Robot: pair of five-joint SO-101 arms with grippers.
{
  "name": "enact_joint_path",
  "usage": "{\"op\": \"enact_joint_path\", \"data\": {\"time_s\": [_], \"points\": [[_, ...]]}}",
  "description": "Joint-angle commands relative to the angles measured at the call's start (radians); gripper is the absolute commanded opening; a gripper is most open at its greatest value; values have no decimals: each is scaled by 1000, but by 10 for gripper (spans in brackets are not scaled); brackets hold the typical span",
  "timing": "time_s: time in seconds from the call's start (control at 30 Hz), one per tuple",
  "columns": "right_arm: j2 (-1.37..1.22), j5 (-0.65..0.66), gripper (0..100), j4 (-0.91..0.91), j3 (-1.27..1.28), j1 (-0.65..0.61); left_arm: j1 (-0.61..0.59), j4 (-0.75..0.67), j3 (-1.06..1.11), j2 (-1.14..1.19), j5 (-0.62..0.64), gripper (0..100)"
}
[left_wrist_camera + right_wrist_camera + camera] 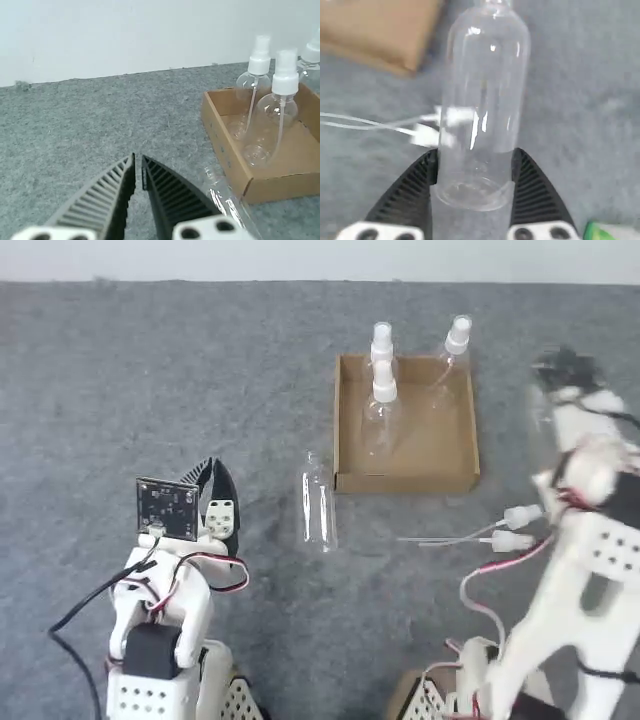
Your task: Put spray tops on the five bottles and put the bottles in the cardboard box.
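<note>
The cardboard box (pixel 462 450) (pixel 227 150) lies at mid table. Three clear bottles with white spray tops (pixel 384 405) (pixel 381 342) (pixel 455 345) stand in it; all three appear in the left wrist view. A topless bottle (pixel 318 502) (pixel 225 197) lies just left of the box. My right gripper (pixel 475 170) (pixel 562 375) is shut on another topless clear bottle (pixel 482 100) (pixel 541 430), held above the table right of the box. Two loose spray tops (pixel 515 515) (pixel 510 538) (pixel 432 130) lie below it. My left gripper (pixel 215 490) (pixel 138 172) is shut and holds nothing, left of the lying bottle.
Grey felt covers the table up to a white wall at the back. Red, white and black wires hang off both arms near the front edge. The left half of the table is bare felt.
</note>
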State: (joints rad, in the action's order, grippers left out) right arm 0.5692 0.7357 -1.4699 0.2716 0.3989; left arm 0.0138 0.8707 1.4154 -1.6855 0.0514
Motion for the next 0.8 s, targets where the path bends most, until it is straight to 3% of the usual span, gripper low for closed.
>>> {"op": "enact_joint_path", "data": {"time_s": [0.0,0.2,0.5,0.77], "points": [[-120,110,6,245,124,171,-5,-28,-7,-2,3,12],[-409,130,6,421,112,277,-2,-28,-7,-2,3,12],[-700,150,11,452,38,289,-3,-26,-7,-2,3,12],[-736,147,199,450,26,289,-2,-26,-5,-2,3,12]]}}
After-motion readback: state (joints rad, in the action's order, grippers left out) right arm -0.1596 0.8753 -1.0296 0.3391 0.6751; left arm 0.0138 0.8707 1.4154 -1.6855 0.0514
